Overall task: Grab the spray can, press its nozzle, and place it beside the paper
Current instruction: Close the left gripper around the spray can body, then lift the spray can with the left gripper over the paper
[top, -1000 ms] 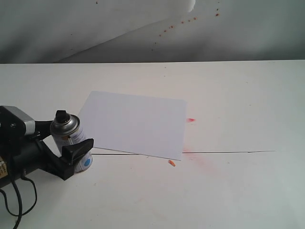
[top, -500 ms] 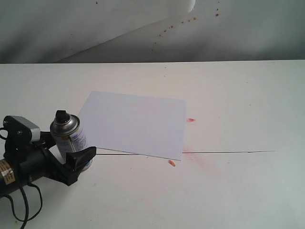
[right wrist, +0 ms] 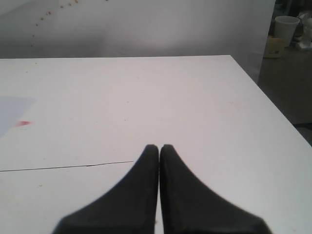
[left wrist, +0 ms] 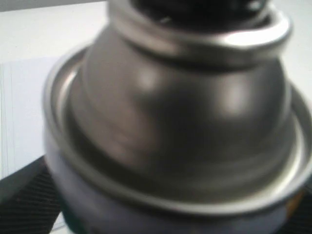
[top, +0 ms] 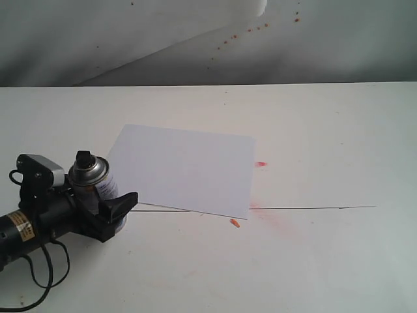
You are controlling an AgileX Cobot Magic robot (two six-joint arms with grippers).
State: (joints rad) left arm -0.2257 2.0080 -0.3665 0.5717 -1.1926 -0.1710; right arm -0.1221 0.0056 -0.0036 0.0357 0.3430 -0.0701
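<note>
The silver spray can (top: pixel 96 181) stands upright at the table's left, just off the left corner of the white paper (top: pixel 186 166). Its black nozzle (top: pixel 83 158) points up. My left gripper (top: pixel 114 194) is open and straddles the can's lower body. One black finger (top: pixel 122 205) shows in front of the can; the other is hidden behind it. In the left wrist view the can's domed top (left wrist: pixel 180 122) fills the picture, blurred, with the nozzle (left wrist: pixel 204 9) at the edge. My right gripper (right wrist: pixel 159 147) is shut and empty over bare table, out of the exterior view.
A thin black line (top: pixel 313 208) crosses the table past the paper's near edge. Orange-red smears (top: pixel 261 163) and a small orange speck (top: pixel 234 223) lie by the paper's right side. A speckled white backdrop sheet (top: pixel 195 32) hangs behind. The table edge (right wrist: pixel 273 102) shows in the right wrist view.
My left arm has slid to the right and further in, so its fingers now reach deeper around the can. The can and paper have stayed put.
</note>
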